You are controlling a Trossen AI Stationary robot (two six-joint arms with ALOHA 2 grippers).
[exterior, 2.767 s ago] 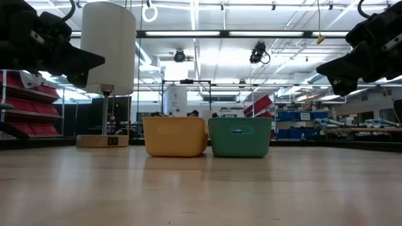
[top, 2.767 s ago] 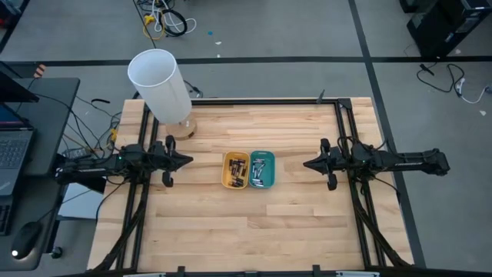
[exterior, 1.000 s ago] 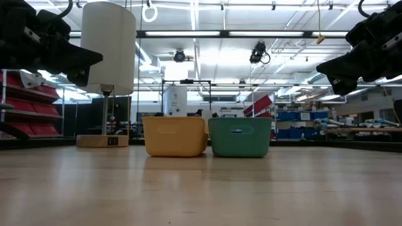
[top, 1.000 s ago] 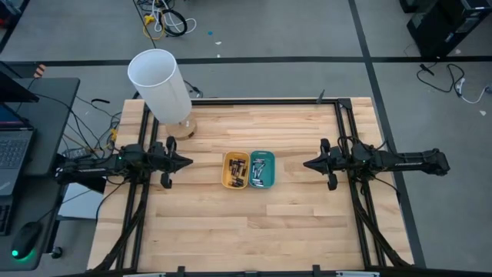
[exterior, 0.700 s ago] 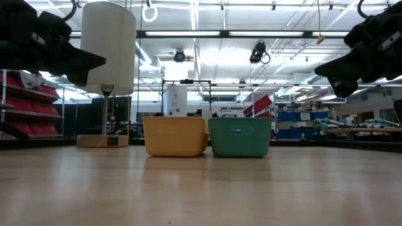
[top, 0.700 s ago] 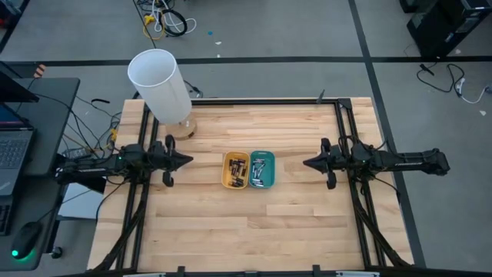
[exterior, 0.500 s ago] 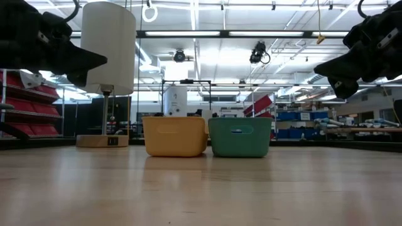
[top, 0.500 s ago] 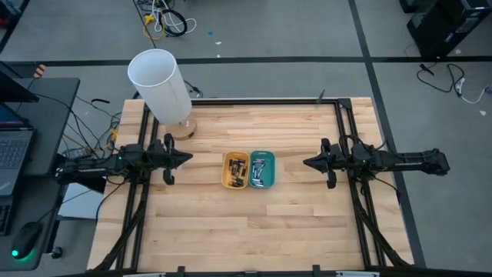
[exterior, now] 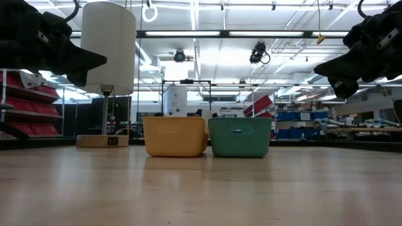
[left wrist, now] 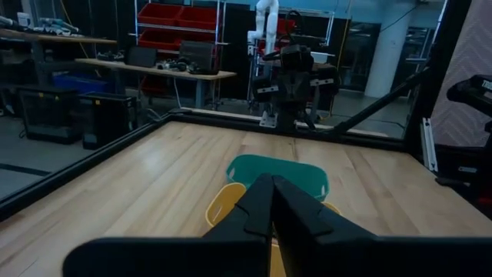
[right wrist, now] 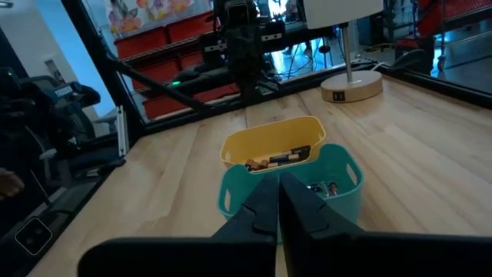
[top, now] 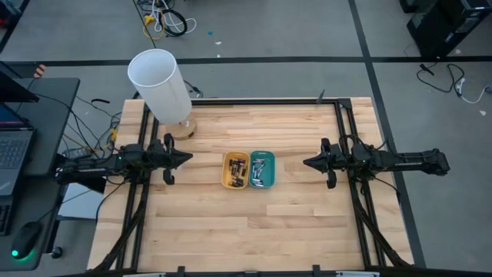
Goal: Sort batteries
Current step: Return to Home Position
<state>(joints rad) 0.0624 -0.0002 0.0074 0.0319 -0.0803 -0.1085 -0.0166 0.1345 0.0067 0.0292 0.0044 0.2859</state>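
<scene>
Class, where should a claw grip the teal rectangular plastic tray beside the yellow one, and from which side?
Probably its free long wall, nearest the right claw, pinched from above: the teal rectangular plastic tray has a thin upright rim, and the yellow plastic tray blocks the other.

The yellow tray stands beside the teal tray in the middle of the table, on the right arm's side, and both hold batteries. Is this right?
Not quite: the high view shows the yellow tray on the side of the left arm, not the right, with the teal tray beside it. The rest is right, with batteries in both.
</scene>
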